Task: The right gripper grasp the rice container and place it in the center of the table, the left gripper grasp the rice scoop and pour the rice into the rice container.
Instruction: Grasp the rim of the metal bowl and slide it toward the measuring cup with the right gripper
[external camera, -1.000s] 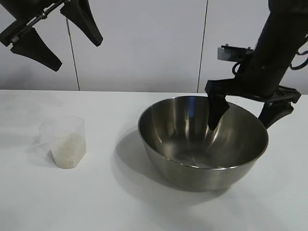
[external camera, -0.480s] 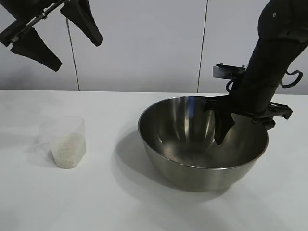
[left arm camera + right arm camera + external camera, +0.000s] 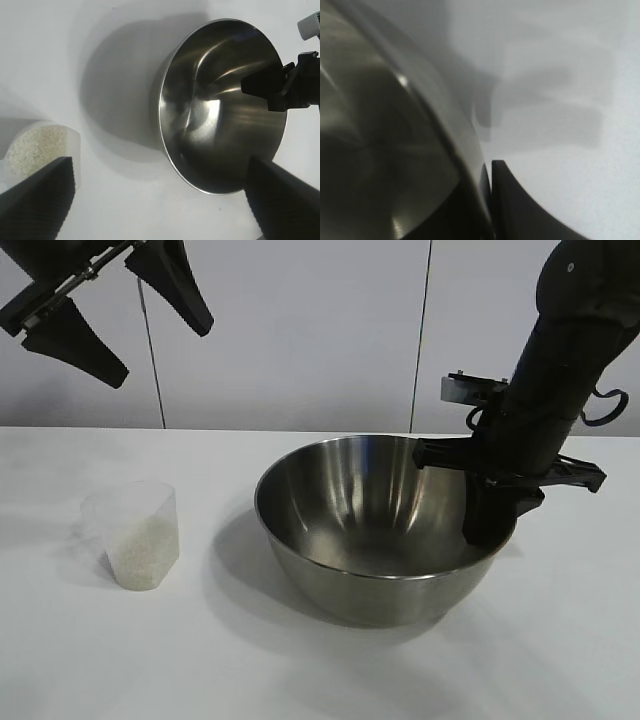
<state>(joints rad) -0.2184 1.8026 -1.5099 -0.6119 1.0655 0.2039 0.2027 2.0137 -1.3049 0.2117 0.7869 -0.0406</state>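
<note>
Bowl (image 3: 375, 530) sits on the bench (image 3: 200, 660) right of centre, its rim pinched in the closed right tool (image 3: 490, 525). Scoop (image 3: 133, 535) of rice (image 3: 135, 545) waits untouched, left. Left tool (image 3: 110, 310) hangs wide open, empty, above.

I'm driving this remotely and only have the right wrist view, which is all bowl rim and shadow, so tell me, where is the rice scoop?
Observer: The rice scoop stands upright on the table, apart from the rice container, on the left arm's side.
Operator: Anything in it?
Observer: Yes, rice fills its lower part.
Operator: Is the left gripper on it?
Observer: No. The left gripper hangs open, high above the scoop.
Operator: And which part of the rim has my gripper got?
Observer: The right gripper is shut on the rim at the side away from the scoop, one finger inside the bowl and one outside.
</note>
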